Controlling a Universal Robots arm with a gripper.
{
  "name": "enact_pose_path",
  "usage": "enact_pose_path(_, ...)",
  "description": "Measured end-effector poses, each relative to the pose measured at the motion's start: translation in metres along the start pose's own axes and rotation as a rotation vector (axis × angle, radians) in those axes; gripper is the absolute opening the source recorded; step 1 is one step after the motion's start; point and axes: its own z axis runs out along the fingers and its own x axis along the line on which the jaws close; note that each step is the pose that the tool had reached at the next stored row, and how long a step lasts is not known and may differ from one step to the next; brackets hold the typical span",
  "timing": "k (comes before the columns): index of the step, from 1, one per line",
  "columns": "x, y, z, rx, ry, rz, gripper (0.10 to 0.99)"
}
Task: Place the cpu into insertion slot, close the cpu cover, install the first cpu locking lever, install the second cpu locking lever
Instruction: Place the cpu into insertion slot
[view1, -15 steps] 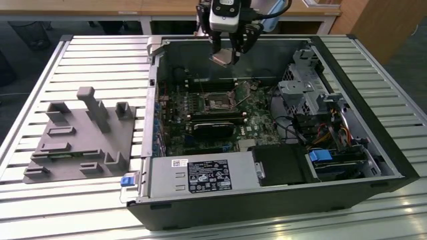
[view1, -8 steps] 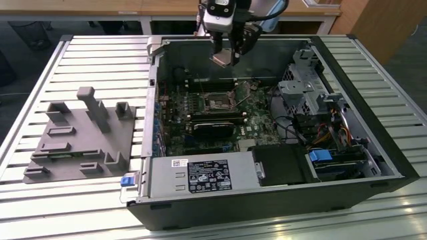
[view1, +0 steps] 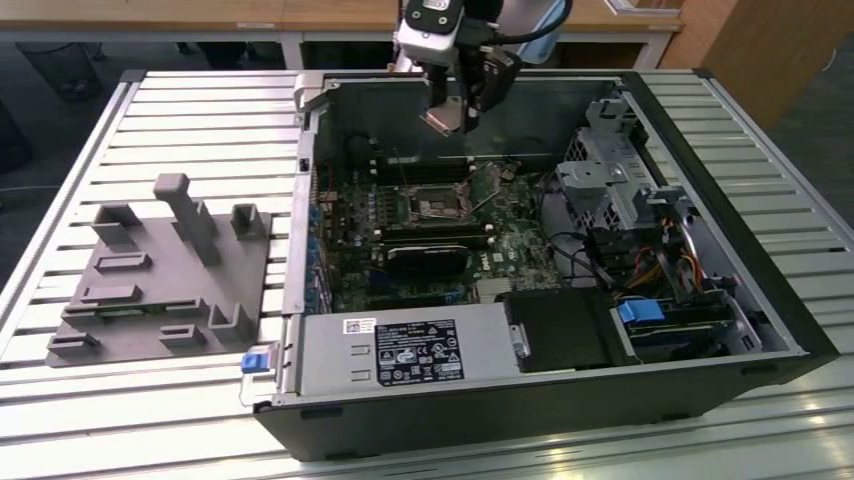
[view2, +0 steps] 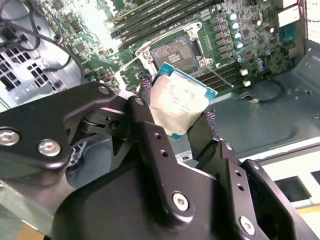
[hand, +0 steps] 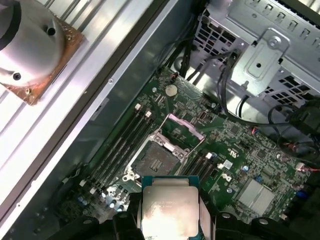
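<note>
Pincer (view2: 178, 109): closed on two opposite edges of the cpu (view2: 186, 96), gripping it firmly.
Cpu: in the air above the insertion slot (hand: 156, 162), well apart from it.
Insertion slot: uncovered, its dark centre showing.
Cpu cover (hand: 184, 129): tilted up at the slot's edge.
Computer case (view1: 534, 420): open around the slot, lying on the slatted worktop (view1: 200, 100).

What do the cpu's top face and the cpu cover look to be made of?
Top of the cpu: a dull silvery-grey metal lid with soft glare, over a green board edge. Frame of the cpu cover: thin bright sheet metal, probably steel, going by its shiny stamped look.
</note>
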Motion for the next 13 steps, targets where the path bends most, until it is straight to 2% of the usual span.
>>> enact_pose_path(13, 0.0, -0.0002, 0.0016, -0.002, -0.0137, 0.165, 0.541)
